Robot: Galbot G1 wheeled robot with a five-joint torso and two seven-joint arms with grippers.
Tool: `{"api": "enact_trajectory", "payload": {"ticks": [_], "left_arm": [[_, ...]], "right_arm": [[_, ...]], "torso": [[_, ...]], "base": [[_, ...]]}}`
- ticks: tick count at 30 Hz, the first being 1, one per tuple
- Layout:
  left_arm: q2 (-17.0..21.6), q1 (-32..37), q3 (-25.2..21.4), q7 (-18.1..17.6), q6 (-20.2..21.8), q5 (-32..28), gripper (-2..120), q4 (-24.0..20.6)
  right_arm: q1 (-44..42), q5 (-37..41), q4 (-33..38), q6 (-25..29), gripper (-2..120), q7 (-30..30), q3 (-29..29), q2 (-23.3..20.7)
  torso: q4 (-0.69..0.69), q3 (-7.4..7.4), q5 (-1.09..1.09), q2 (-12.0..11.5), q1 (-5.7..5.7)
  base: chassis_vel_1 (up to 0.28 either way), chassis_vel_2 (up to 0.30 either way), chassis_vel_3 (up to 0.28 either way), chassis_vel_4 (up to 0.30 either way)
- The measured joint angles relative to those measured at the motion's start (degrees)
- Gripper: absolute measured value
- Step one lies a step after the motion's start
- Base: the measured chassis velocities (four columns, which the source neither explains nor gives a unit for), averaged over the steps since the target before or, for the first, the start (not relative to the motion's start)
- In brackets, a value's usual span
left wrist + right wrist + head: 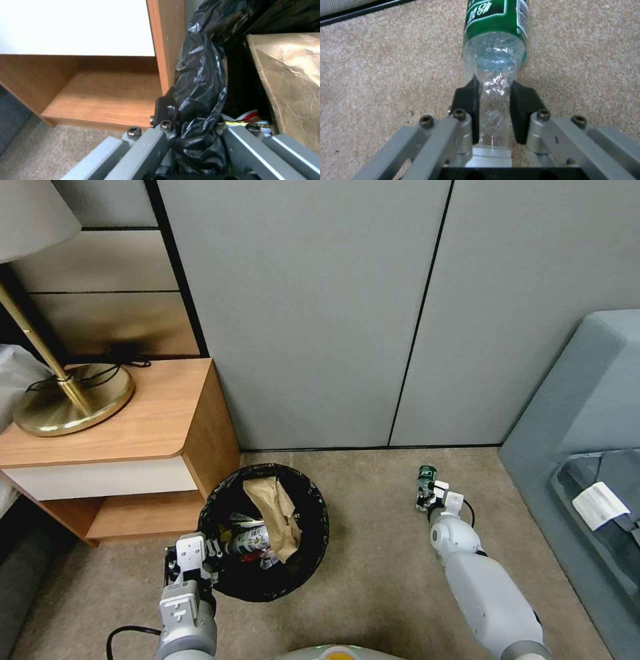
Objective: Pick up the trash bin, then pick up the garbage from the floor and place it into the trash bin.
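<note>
Beside the wooden nightstand (pixel 133 440), the left gripper (pixel 191 567) is clamped on the rim of the trash bin (pixel 303 567), its fingers (pixel 165 110) pinching the black bag (pixel 200 82) folded over the edge, probably to keep the bin steady and carried at the robot's side. Inside lie a brown paper bag (pixel 277 513) and 1 bottle (pixel 248 540). To the right, on the carpet (pixel 373 553) near the wall, the right gripper (pixel 427 493) squeezes a plastic bottle (pixel 495 50) between its pads (pixel 468 100). The bottle's long axis runs in line with the gripper, its green-labelled end pointing away towards the wall.
</note>
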Motion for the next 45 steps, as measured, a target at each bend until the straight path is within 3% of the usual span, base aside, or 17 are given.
{"api": "enact_trajectory", "payload": {"ticks": [6,10,13,15,17,23,26,27,31,32,35,38,45], "left_arm": [[0.0,0.0,0.0,0.0,0.0,0.0,1,0.0],[0.0,0.0,0.0,0.0,0.0,0.0,1,0.0],[0.0,0.0,0.0,0.0,0.0,0.0,1,0.0],[0.0,0.0,0.0,0.0,0.0,0.0,1,0.0],[0.0,0.0,0.0,0.0,0.0,0.0,1,0.0],[0.0,0.0,0.0,0.0,0.0,0.0,1,0.0],[0.0,0.01,0.0,0.0,0.0,0.0,1,0.0],[0.0,0.01,0.0,0.0,0.0,0.0,1,0.0],[0.0,0.01,0.0,0.0,0.0,0.0,1,0.0],[0.0,0.01,0.0,0.0,0.0,0.0,1,0.0],[0.0,0.0,0.0,-0.01,0.0,0.0,1,0.0],[0.0,0.0,0.0,0.0,0.0,0.0,1,0.0],[0.0,0.0,0.0,0.0,0.0,0.0,1,0.0]], "right_arm": [[-0.62,-0.75,0.86,0.51,13,0.43,0.23,-0.07],[-2.98,-1.72,5.47,0.6,13,1.37,1.09,-0.46],[-7.08,-4.0,14.99,-0.22,13,2.42,2.52,-1.09],[-8.35,-5.16,17.73,-0.12,13,2.5,2.89,-1.2],[-12.52,-10.34,25.16,2.02,13,2.46,4.0,-1.36],[-20.96,-13.81,37.42,6.18,13,-0.02,4.71,-1.35],[-27.83,-14.12,48.08,12.63,13,-9.93,4.4,-1.8],[-27.83,-14.12,48.08,12.63,13,-9.93,4.4,-1.8],[-32.25,-13.44,56.75,24.58,13,-27.74,-0.14,-3.71],[-32.25,-13.44,56.75,24.58,13,-27.74,-0.14,-3.71],[-33.11,-13.25,59.57,29.23,13,-39.29,-4.95,-6.08],[-32.74,-13.91,59.82,30.45,13,-44.14,-7.74,-7.51],[-31.13,-15.6,58.98,29.79,13,-45.1,-12.76,-10.44]], "torso": [[0.0,0.0,0.0,0.0,0.0],[0.0,0.0,0.01,0.0,0.0],[0.0,0.0,0.0,0.0,0.0],[0.0,0.0,0.0,0.0,0.0],[0.0,0.0,-0.01,0.0,0.0],[-0.01,0.0,0.0,0.0,0.0],[-0.02,0.0,-0.02,0.0,0.0],[-0.02,0.0,-0.02,0.0,0.0],[0.0,-0.01,0.0,0.0,0.0],[0.0,-0.01,0.0,0.0,0.0],[0.01,-0.01,-0.01,0.01,0.0],[0.01,-0.01,0.0,0.0,0.0],[0.0,0.0,-0.01,0.0,0.0]], "base": [[0.0,0.0,0.0,0.0],[0.0,0.0,0.0,0.0],[0.0,0.0,0.0,0.0],[0.0,0.0,0.0,0.0],[0.0,0.0,0.0,0.0],[0.0,0.0,0.0,0.0],[0.0,0.0,0.0,0.0],[0.0,0.0,0.0,0.0],[0.0,0.0,0.0,0.0],[0.0,0.0,0.0,0.0],[0.0,0.0,0.0,0.0],[0.0,0.0,0.0,0.0],[0.0,0.0,0.0,0.0]]}}
